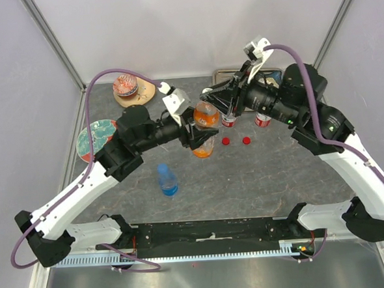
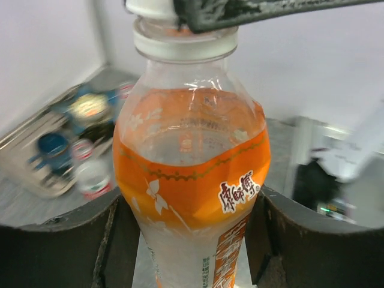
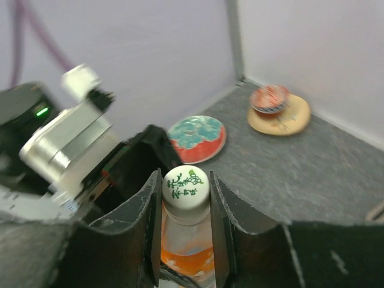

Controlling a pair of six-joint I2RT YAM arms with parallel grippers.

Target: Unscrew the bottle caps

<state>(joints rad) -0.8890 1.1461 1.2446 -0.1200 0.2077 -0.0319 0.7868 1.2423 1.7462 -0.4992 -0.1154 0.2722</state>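
We clamp the orange bottle [image 2: 192, 138] at the centre of the table [image 1: 266, 178] in the left gripper [image 2: 189, 204] so it cannot spin, while the right gripper [image 3: 185, 198], reaching from 2 o'clock, pinches its white cap [image 3: 186, 182] to twist it off.

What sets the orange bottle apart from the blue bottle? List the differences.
The orange bottle is clamped by the left gripper at its body and the right gripper at its white cap; the blue bottle stands free, untouched. The orange bottle has an orange label; the blue bottle is blue-tinted. The orange bottle looks wider than the blue bottle. Both are small plastic bottles.
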